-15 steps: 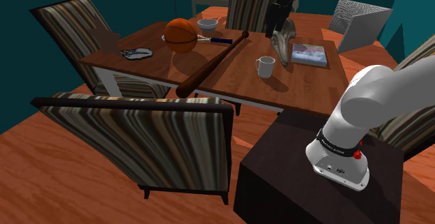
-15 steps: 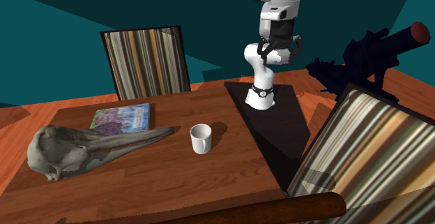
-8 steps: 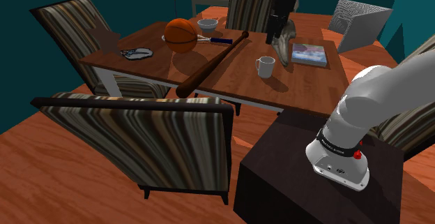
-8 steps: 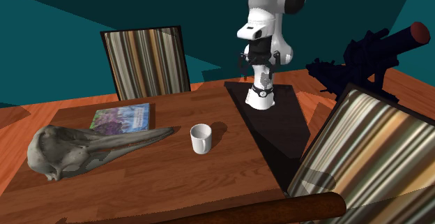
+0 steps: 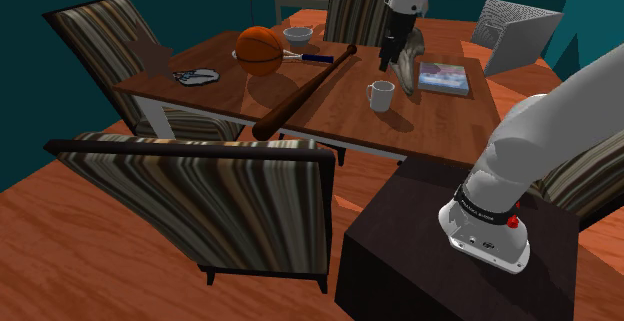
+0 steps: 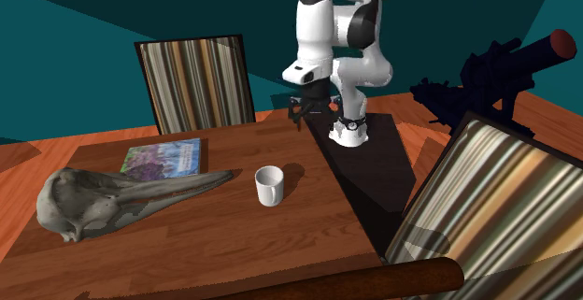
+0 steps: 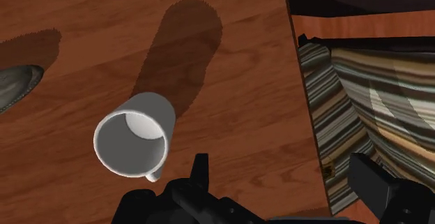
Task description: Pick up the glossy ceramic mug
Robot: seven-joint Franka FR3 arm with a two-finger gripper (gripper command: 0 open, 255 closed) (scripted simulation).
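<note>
Hovering with jaws wide apart and empty, the gripper (image 7: 282,177) seems ready to straddle the upright white mug (image 7: 134,135) at its nine o'clock.

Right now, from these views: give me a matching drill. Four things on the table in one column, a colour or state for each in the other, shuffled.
Things:
1. mug
2. basketball
3. book
4. skull

Descriptions:
A. orange and round
B. white, standing upright, open top
C. grey, long snout pointing toward the mug
D. lying flat, printed cover

Pairs: 1-B, 2-A, 3-D, 4-C
</note>
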